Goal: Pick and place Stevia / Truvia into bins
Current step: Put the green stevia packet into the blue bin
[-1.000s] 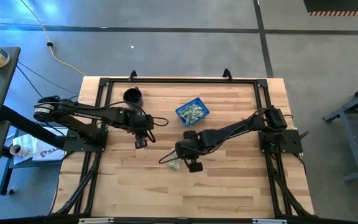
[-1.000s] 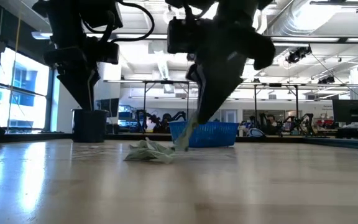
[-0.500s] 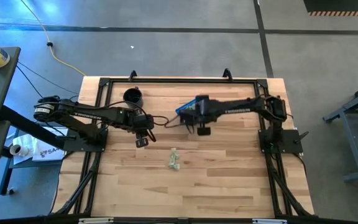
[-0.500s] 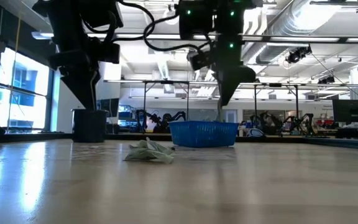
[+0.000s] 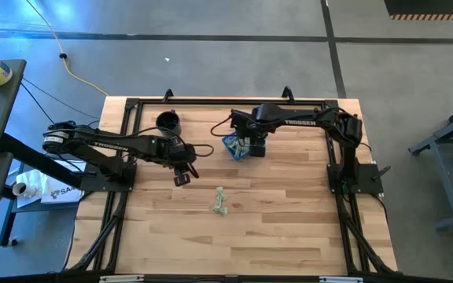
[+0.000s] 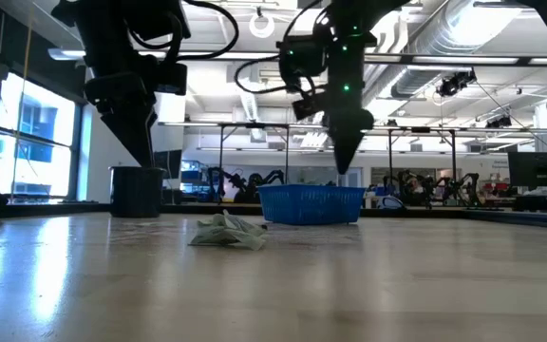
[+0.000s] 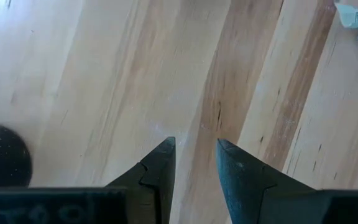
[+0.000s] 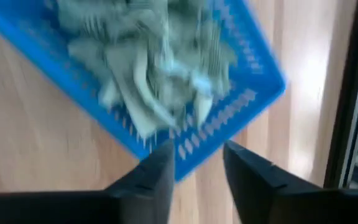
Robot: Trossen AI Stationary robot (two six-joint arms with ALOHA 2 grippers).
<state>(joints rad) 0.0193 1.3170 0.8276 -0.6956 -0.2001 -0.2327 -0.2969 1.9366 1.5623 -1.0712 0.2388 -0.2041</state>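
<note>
Right gripper empty above blue basket, packets below

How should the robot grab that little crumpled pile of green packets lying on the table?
Probably straight down from above. The loose packets lie in a low, rumpled heap on the bare wood table, and the low view shows raised folds at the top. Pinching that raised middle looks easiest, since the flat edges hug the wood. The blue basket sits well apart, so nothing crowds the fingers.
</note>
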